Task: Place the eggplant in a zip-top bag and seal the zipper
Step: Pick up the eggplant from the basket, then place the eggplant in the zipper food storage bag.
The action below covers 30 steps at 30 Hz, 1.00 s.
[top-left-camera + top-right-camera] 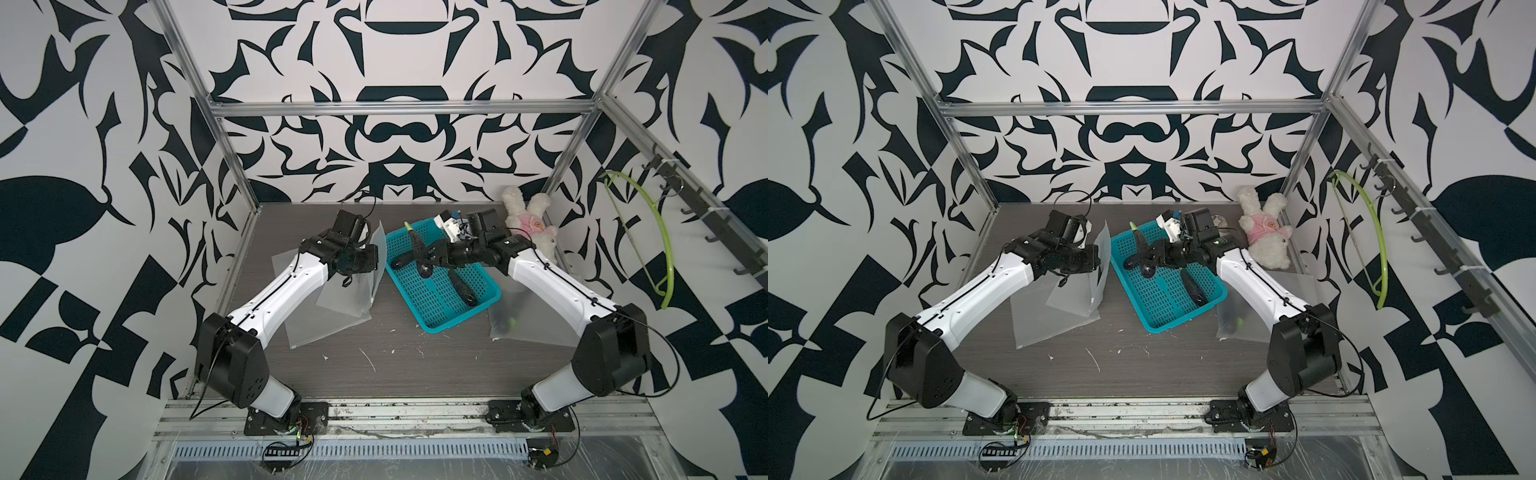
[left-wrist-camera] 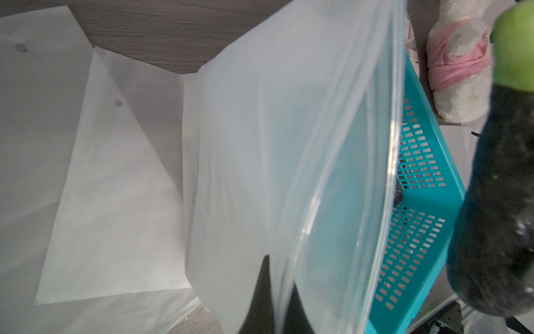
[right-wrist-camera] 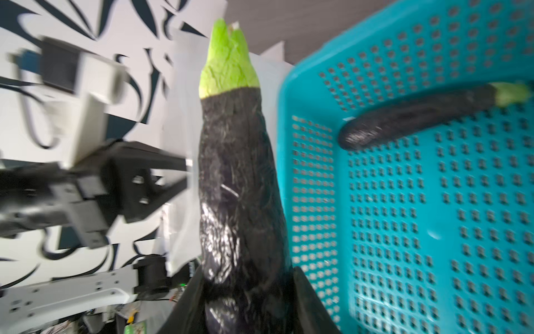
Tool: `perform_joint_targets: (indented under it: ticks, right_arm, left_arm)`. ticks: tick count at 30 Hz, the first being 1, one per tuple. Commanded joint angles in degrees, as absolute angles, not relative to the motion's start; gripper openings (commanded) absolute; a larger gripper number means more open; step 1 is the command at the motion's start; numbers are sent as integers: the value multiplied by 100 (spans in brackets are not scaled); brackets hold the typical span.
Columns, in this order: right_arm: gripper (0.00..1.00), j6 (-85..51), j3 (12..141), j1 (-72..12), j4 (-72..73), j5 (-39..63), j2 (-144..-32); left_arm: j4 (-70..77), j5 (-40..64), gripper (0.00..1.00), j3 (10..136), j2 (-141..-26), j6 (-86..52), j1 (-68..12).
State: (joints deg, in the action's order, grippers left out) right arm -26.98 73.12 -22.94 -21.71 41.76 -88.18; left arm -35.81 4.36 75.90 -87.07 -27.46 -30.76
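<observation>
My right gripper [image 3: 245,303] is shut on the thick end of a dark purple eggplant [image 3: 239,173], whose green cap points away from the jaws. In both top views this eggplant [image 1: 415,247] [image 1: 1140,245] hangs over the far left corner of the teal basket [image 1: 440,299]. My left gripper [image 2: 278,300] is shut on the edge of a frosted zip-top bag [image 2: 289,144], holding it upright just left of the basket [image 1: 377,257]. The eggplant [image 2: 502,202] is beside the bag's mouth, outside it.
Two more eggplants lie in the basket. Flat frosted bags [image 1: 324,307] lie on the table under the left arm. Another bag [image 1: 511,320] with something dark and green inside lies right of the basket. A plush rabbit [image 1: 528,224] sits at the back right.
</observation>
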Motion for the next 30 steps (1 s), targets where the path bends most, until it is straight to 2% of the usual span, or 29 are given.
perform_joint_targets:
  ticks: [1,8,21,30]
  right_arm:
    - [38,-3063,7512,-2516,-1758,4581,-8599]
    - [39,-3531,7453,-2825,-888,4118,-8400]
    - [40,-4149,7385,-3252,1472,3074,-8880]
    - [40,-3938,7121,-3572,2297,2753,-9341]
  left_arm:
    - [-3485,520,0,7749,-8789,-2775,-3134]
    - [-3452,528,0,7778,-8803,-2804,-3234]
    - [-3404,562,0,7647,-8598,-2916,-3311]
    - [-3318,727,0,7618,-8390,-2979,-3283]
